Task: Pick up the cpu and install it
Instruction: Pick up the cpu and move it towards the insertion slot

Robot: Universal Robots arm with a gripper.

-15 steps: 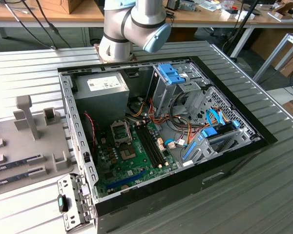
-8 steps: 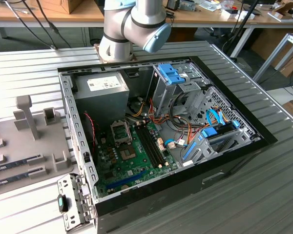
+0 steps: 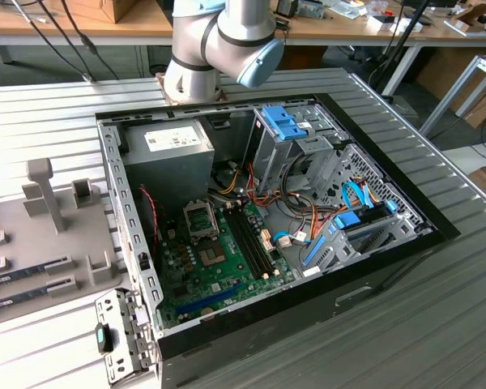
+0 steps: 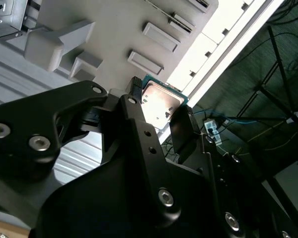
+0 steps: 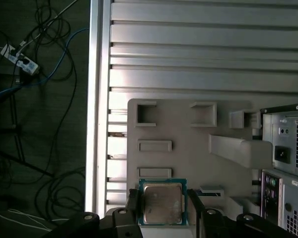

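The cpu (image 5: 162,203) is a small square chip with a silvery top and a thin green rim, and it sits between my gripper's (image 5: 162,207) two black fingers (image 5: 131,204). In both wrist views the gripper (image 4: 159,108) is shut on the cpu (image 4: 161,99), gripping two opposite edges. Behind the cpu lies the grey holder plate (image 5: 188,129) with its empty recesses. In the exterior view the arm (image 3: 219,44) stands beyond the far side of the open computer case (image 3: 308,267). Inside the case, the motherboard (image 3: 219,271) carries the socket (image 3: 213,255) with its bracket (image 3: 200,219) hinged up.
A grey power supply box (image 3: 168,154) fills the case's far corner, with blue drive bays (image 3: 287,126) and cable bundles (image 3: 308,219) at the exterior view's right. The grey holder plate (image 3: 57,235) with memory strips (image 3: 24,275) lies at the exterior view's left. The ribbed table ends at an edge (image 5: 97,99), with floor cables beyond.
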